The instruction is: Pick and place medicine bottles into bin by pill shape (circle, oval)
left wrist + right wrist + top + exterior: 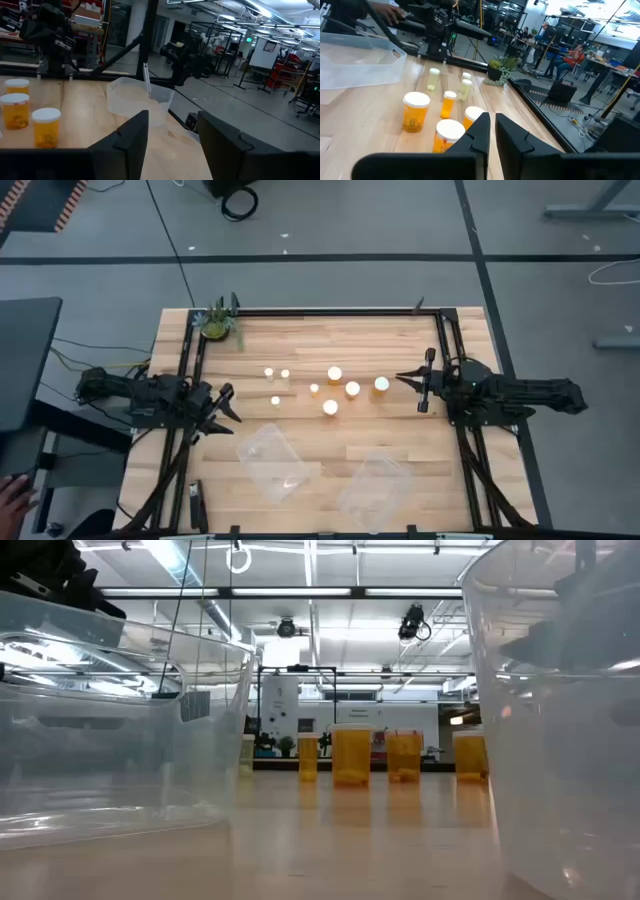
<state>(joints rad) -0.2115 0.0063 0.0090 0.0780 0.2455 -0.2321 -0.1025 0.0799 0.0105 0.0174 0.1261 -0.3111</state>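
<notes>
Eight small bottles with white caps, five amber and three pale, stand upright on the wooden table's middle: wider ones (335, 374) (352, 389) (381, 384) (330, 407) and narrower ones (269, 372) (285, 374) (275, 400) (314, 388). My left gripper (228, 405) is open and empty at the table's left, left of the bottles; its fingers show apart in the left wrist view (172, 135). My right gripper (408, 385) is at the table's right, just right of the nearest wide bottle; its fingers show shut and empty in the right wrist view (492, 125). Neither gripper touches a bottle.
Two clear plastic tubs lie near the front edge, one left of centre (272, 460) and one right of centre (375, 485). A green potted plant (218, 323) stands at the far left corner. A black frame rail (330, 311) runs along the far edge. A person's hand (10, 495) shows off the table's left.
</notes>
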